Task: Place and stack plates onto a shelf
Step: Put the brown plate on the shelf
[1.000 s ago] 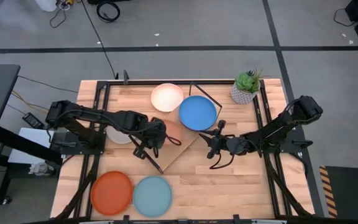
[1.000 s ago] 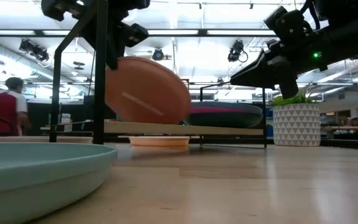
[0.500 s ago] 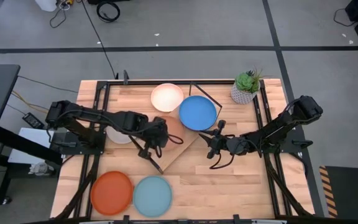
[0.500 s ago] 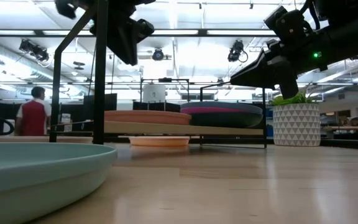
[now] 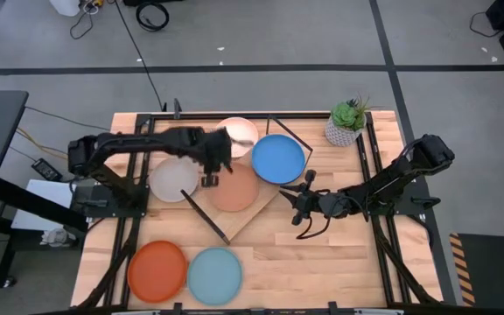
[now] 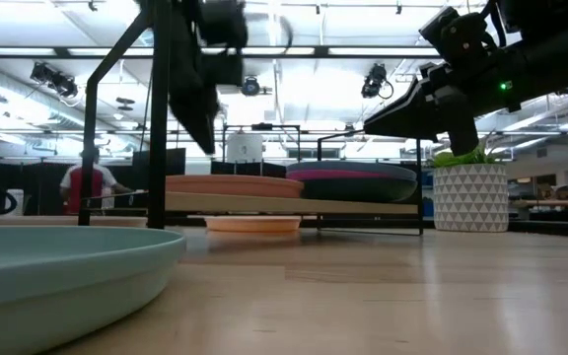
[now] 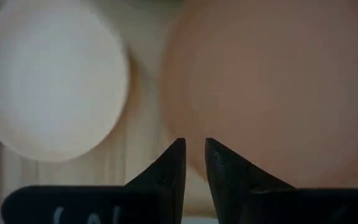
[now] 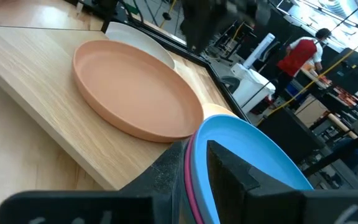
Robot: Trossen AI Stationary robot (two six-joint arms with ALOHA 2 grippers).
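Salmon plate (image 5: 234,188) now lies flat on the shelf (image 5: 261,210); a second ago I saw it tilted in my left gripper (image 5: 210,172). That gripper has since moved over the shelf's back edge, fingers a narrow gap apart and empty. My right gripper (image 5: 292,201) waits beside the blue plate (image 5: 278,158); its fingers look slightly parted, holding nothing, though partly hidden.

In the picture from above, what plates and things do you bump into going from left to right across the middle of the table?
Pale grey plate → left gripper → salmon plate → blue plate → right gripper.
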